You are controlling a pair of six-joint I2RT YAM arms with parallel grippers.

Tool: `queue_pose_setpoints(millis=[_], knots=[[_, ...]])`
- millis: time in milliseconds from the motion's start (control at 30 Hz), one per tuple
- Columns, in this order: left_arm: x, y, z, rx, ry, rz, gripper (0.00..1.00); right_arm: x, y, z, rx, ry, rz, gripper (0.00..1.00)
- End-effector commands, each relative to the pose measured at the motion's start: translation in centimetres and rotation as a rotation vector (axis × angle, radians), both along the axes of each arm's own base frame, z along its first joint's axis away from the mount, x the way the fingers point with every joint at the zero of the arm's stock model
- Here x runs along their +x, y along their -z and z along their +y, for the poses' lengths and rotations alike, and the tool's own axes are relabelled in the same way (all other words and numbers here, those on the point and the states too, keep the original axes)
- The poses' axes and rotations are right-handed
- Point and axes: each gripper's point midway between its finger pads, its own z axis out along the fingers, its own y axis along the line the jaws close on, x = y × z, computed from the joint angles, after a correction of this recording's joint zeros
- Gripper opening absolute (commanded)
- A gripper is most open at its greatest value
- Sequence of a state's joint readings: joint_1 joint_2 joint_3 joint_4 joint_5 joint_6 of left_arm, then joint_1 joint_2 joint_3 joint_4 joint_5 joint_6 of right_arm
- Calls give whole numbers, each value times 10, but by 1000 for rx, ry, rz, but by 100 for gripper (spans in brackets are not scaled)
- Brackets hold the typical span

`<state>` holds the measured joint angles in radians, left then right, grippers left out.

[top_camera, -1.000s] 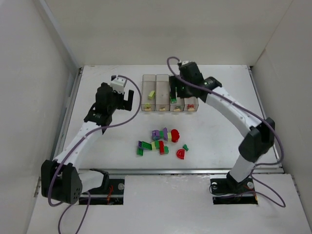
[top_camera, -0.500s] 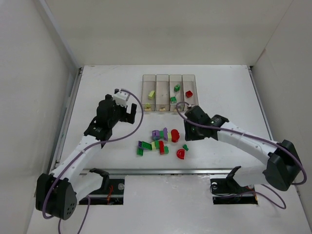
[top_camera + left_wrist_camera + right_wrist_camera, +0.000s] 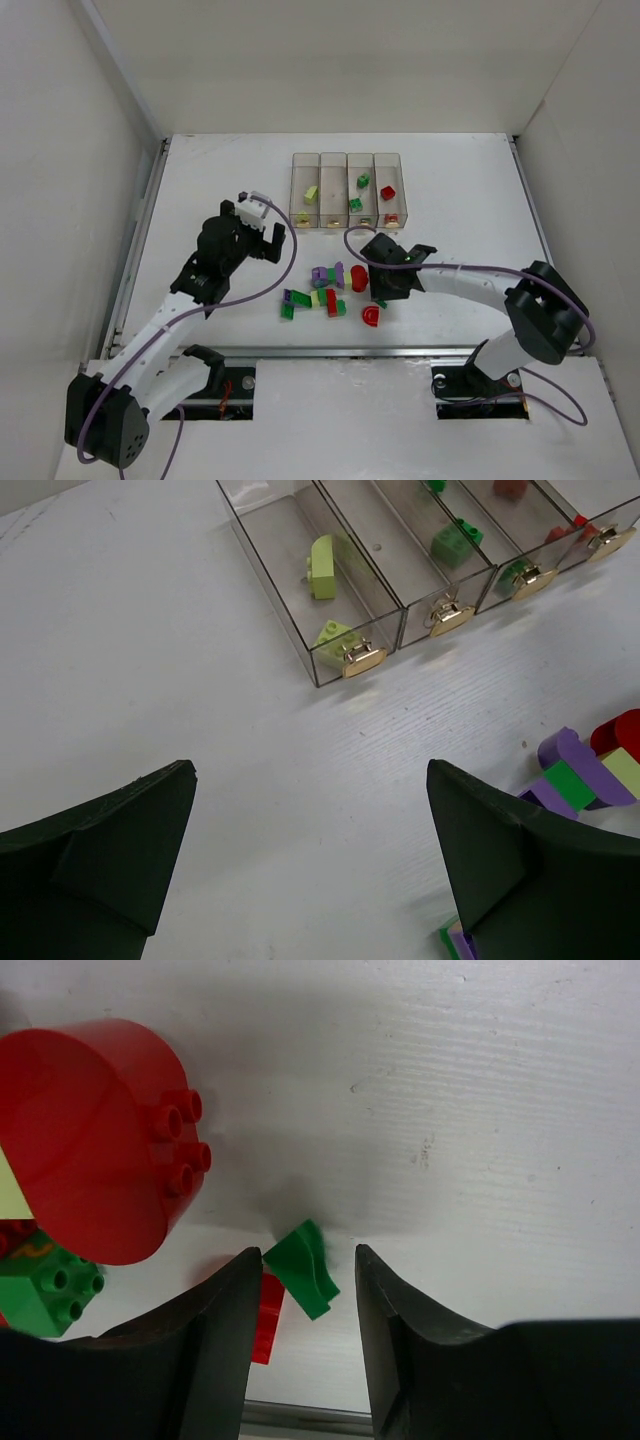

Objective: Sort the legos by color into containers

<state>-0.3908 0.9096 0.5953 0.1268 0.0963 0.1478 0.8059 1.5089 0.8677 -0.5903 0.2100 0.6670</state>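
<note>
I am seeing the right gripper [image 3: 306, 1258] straddling a small green lego [image 3: 300, 1275] near the table's [image 3: 200, 180] near edge, jaws part-open (one side not touching), while the left gripper [image 3: 310, 825] is hovering wide open.

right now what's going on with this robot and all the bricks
A robot is sorting toy bricks by colour into a row of clear bins. The right gripper is down at the pile, jaws either side of a small green brick next to a big red one, not yet closed on it. The left gripper hangs open near the bins, holding nothing. A few bricks already lie in the bins; most are loose on the table.
</note>
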Motion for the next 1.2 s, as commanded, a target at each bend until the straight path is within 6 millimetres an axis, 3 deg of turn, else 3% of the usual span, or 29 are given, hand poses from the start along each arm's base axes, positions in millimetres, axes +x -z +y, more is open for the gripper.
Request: queue_pose_setpoints(millis=[0, 233, 400, 700, 800, 867, 967, 1000, 1067, 1100, 1133, 1167], knots=[[-1, -12, -3, -30, 14, -47, 99, 19, -9, 12, 47, 45, -79, 48], [-4, -5, -2, -30, 11, -25, 99, 7, 15, 16, 39, -26, 2, 48], [-2, 1, -3, -23, 11, -8, 99, -3, 18, 9, 17, -28, 37, 46], [2, -2, -1, -27, 0, -17, 99, -3, 8, 9, 31, -29, 23, 25], [2, 2, 3, -23, -9, -8, 99, 3, -1, 12, 31, -25, 7, 13], [2, 2, 3, -23, -9, -8, 99, 10, -10, 12, 17, -15, -16, 9], [1, 3, 5, -13, -15, -13, 99, 32, -43, 15, 4, 19, -81, 9], [1, 3, 5, -13, -15, -13, 99, 50, -71, 24, 44, 27, -141, 9], [1, 6, 7, 1, -20, -18, 99, 73, -99, 26, 73, 60, -209, 9], [1, 9, 8, 12, -16, -21, 99, 91, -111, 19, 83, 94, -236, 9], [1, 9, 8, 12, -16, -21, 99, 115, -132, 25, 124, 117, -291, 9], [2, 12, 8, 27, -12, -18, 99, 131, -139, 21, 130, 138, -314, 8]])
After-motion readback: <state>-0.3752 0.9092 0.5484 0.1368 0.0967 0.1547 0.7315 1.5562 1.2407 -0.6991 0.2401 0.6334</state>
